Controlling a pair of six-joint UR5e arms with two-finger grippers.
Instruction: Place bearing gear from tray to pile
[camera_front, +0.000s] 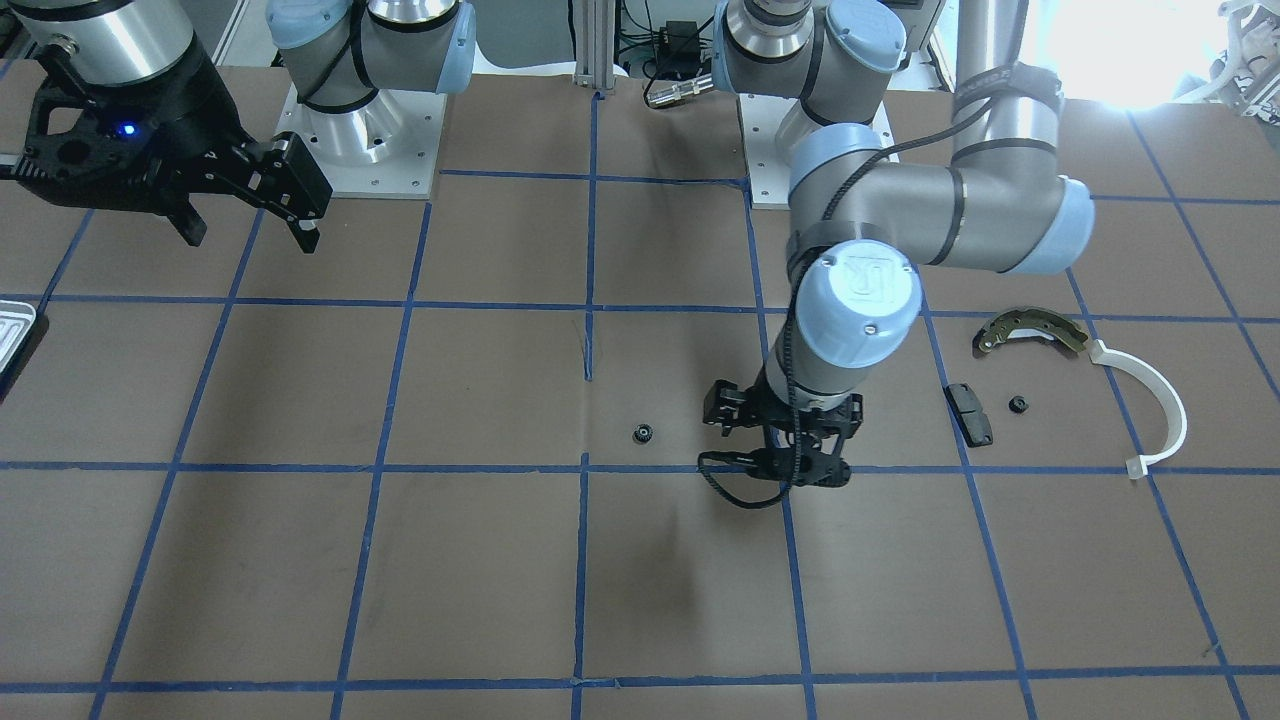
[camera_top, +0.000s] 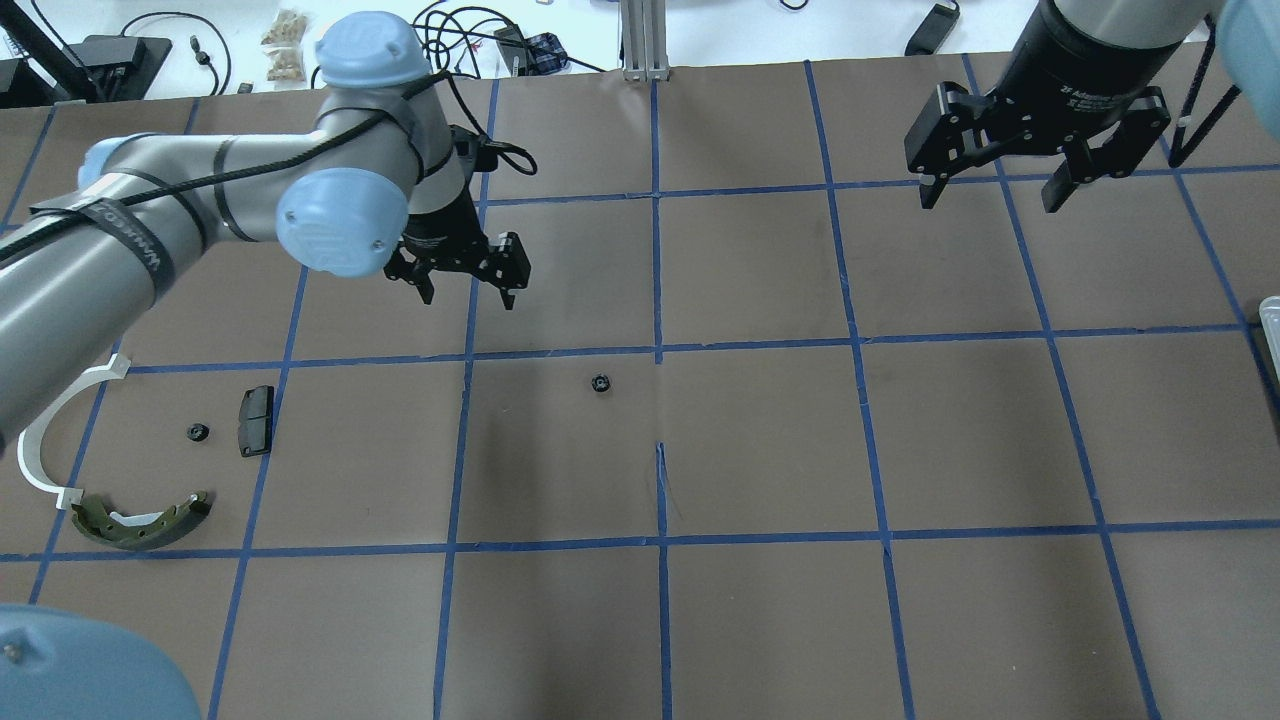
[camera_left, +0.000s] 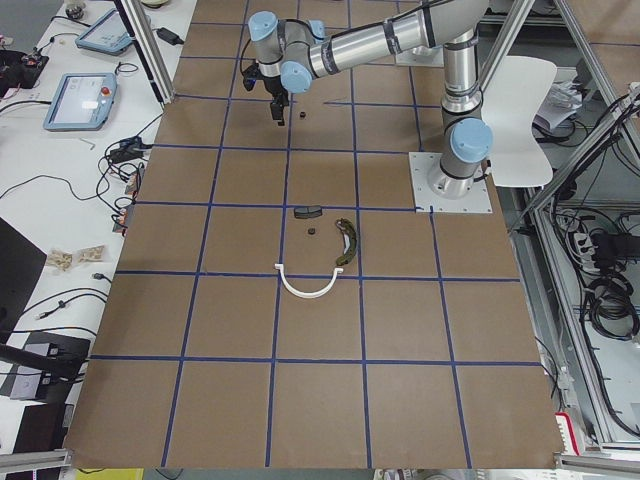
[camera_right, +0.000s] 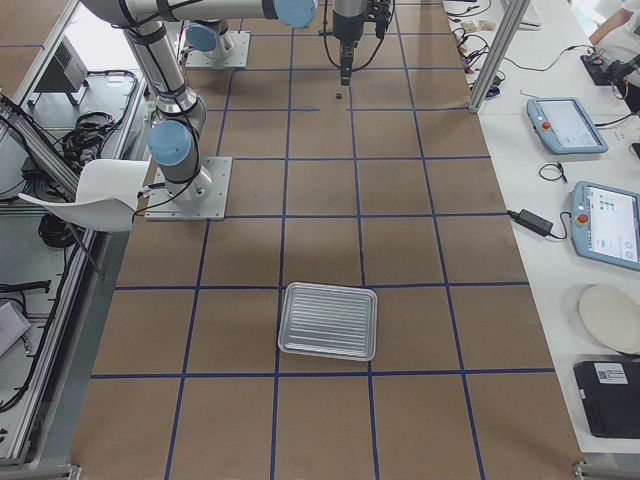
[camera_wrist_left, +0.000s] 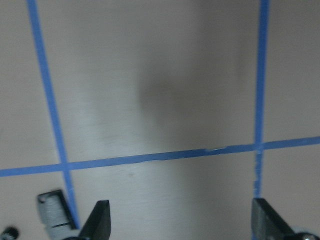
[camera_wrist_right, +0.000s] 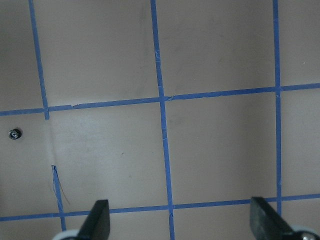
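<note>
A small black bearing gear (camera_top: 600, 383) lies alone on the brown table near its middle; it also shows in the front view (camera_front: 643, 433) and the right wrist view (camera_wrist_right: 15, 133). The pile is at the robot's left: brake shoe (camera_top: 140, 522), white half-ring (camera_top: 45, 440), black pad (camera_top: 255, 420) and a second small gear (camera_top: 197, 432). My left gripper (camera_top: 469, 298) is open and empty, hanging between the pile and the lone gear. My right gripper (camera_top: 990, 200) is open and empty, high over the table's right half. The silvery tray (camera_right: 328, 320) shows no parts in it.
The tray's corner shows at the front view's left edge (camera_front: 15, 330). Blue tape lines grid the table. The two arm bases (camera_front: 365, 150) stand on plates at the robot's side. Cables and tablets lie beyond the far edge.
</note>
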